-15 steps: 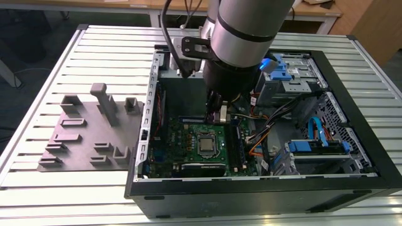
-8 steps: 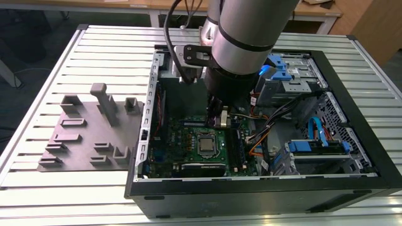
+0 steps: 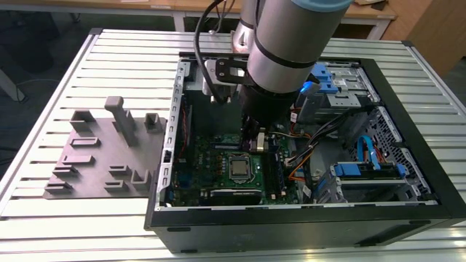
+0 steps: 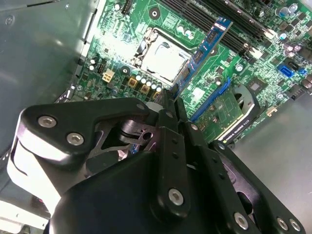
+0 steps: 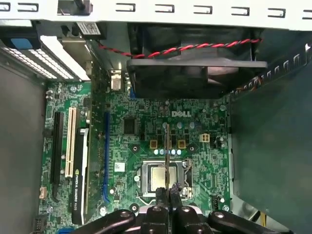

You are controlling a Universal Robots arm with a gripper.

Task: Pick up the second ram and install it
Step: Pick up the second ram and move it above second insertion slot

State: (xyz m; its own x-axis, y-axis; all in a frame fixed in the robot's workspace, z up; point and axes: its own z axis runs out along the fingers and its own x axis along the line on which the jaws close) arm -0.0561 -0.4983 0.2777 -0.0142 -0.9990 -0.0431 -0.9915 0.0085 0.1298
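Black bolted linkage plates form the end effector (image 4: 169, 105), its fingers pinched tight on one end of the second ram (image 4: 204, 48). The stick is a thin, flat, blue-edged board. It hangs on edge directly above the processor socket (image 5: 155, 176) and appears clear of it. Pick-up is judged complete. Seating remains to be done: the long black memory slots (image 4: 246, 24) just beside the socket do not hold this stick. Around the socket spreads the glossy green motherboard (image 5: 204, 161); beyond it sits a dark plastic fan housing (image 5: 195, 73).

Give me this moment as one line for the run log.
end effector shut on second ram | inside computer case | ram held over motherboard beside CPU socket | not seated
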